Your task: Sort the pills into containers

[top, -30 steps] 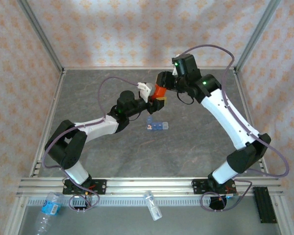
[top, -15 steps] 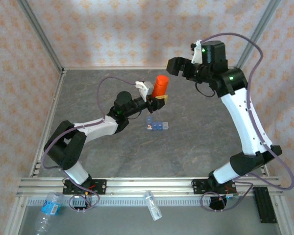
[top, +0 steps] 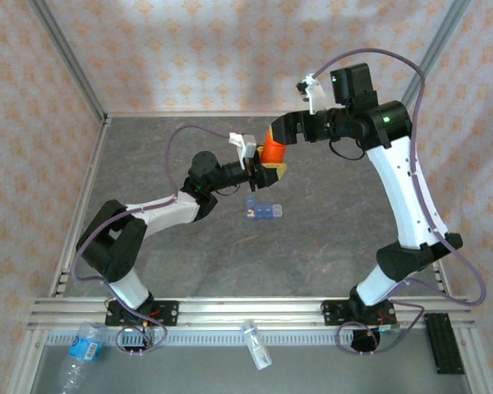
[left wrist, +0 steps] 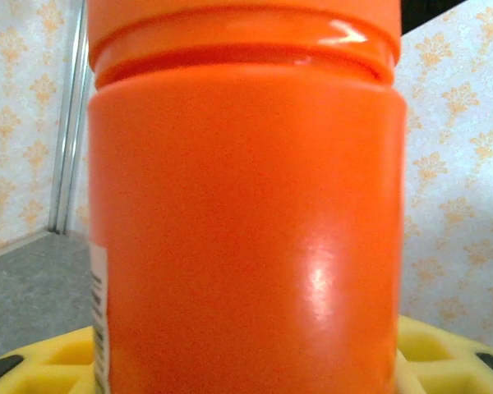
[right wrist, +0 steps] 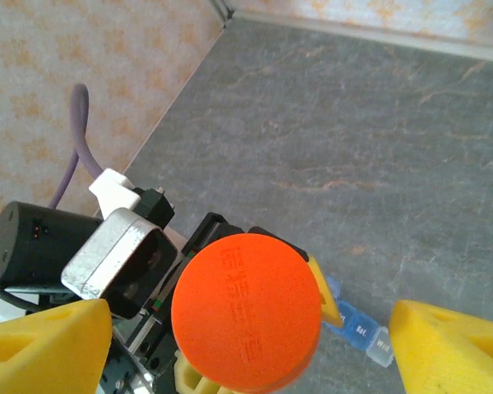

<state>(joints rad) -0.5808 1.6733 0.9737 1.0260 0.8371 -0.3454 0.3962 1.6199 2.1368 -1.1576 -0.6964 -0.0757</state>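
Grey stone-patterned table (top: 329,246), enclosed by pale floral-print walls (top: 230,49) and aluminium frame posts (top: 66,57); blue pill organiser (top: 264,210) lies flat near the table's middle, just on the near side of the two grippers. Left gripper (top: 269,169): yellow fingers closed on the lower body of an upright orange vial (top: 271,153), arm stretched forward well above the table. Right gripper (top: 279,131): jaws spread wide on either side of the vial's cap (right wrist: 246,316) without touching it, arm reared high with the wrist bent over toward the left.
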